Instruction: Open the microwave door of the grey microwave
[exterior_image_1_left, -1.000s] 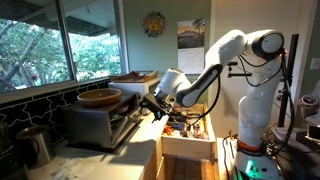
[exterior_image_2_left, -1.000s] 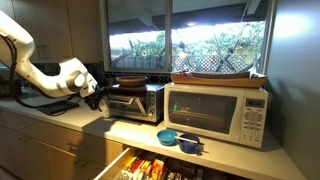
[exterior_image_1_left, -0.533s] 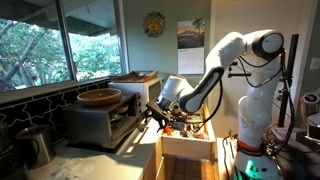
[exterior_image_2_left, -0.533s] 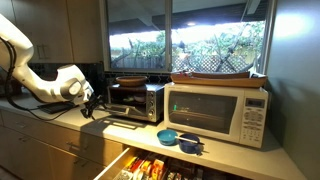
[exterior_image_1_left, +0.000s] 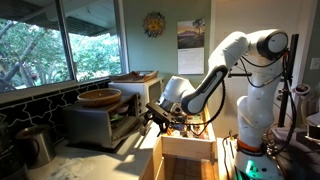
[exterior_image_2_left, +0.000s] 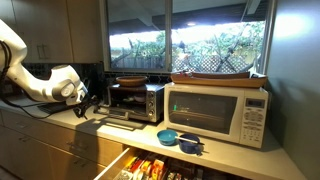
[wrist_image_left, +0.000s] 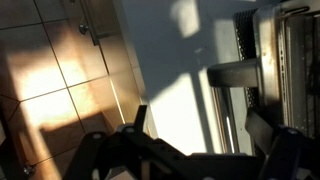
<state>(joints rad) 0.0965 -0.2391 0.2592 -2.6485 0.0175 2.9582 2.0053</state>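
Note:
The grey microwave (exterior_image_1_left: 92, 124) (exterior_image_2_left: 140, 98) stands on the counter with a wooden bowl on top. Its microwave door (exterior_image_1_left: 133, 138) (exterior_image_2_left: 119, 123) hangs folded down and open, nearly flat in front of the cavity. My gripper (exterior_image_1_left: 154, 114) (exterior_image_2_left: 90, 104) is open and empty, a short way off the door's front edge, not touching it. In the wrist view the two dark fingers (wrist_image_left: 200, 128) are spread apart with nothing between them. Beyond them are the door's handle bar (wrist_image_left: 236, 70) and the microwave racks at the right edge.
A cream microwave (exterior_image_2_left: 215, 112) with a wooden tray (exterior_image_2_left: 220, 78) on it stands beside the grey microwave. Blue bowls (exterior_image_2_left: 176, 138) sit at the counter edge. A drawer (exterior_image_2_left: 150, 168) (exterior_image_1_left: 186, 142) stands pulled out below. A metal kettle (exterior_image_1_left: 35, 145) is beside the grey microwave.
The gripper has moved down, still open. The door has dropped from partly open to nearly flat.

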